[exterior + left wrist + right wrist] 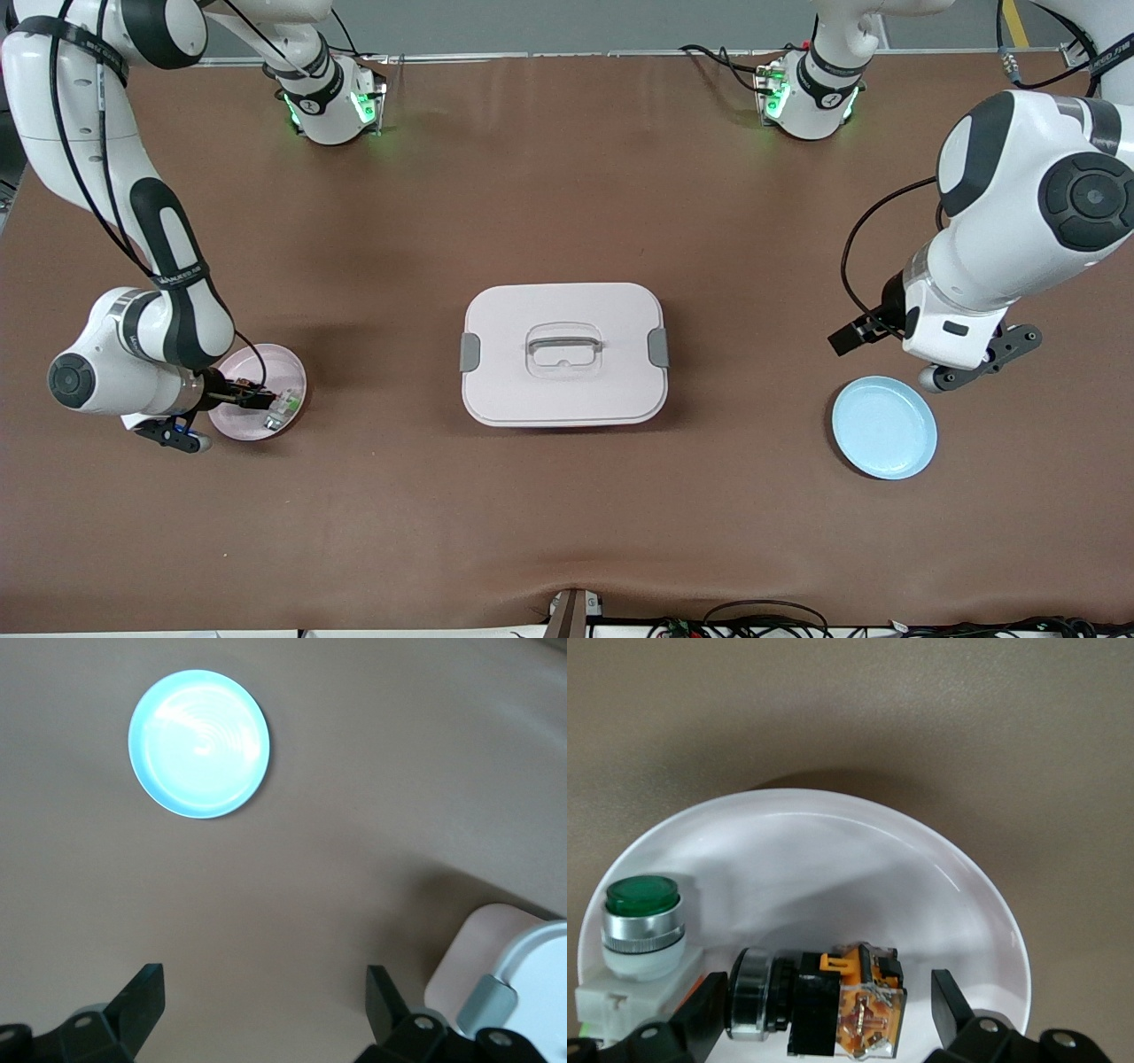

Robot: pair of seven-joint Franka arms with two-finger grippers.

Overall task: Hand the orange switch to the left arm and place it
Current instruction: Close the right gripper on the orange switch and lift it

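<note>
peeking out from under the right gripper [257, 400], low at the frame's left edge in the front view, the pink plate [288, 368] is half hidden. the right wrist view shows more: the orange switch [833, 1001] lies in the plate between spread fingers [957, 1010], not yet pinched, beside a green switch [642, 926]. the left gripper [266, 1005], fingers spread, hangs above the blue plate [884, 428]. the box [563, 354] sits mid-counter [567, 195].
</note>
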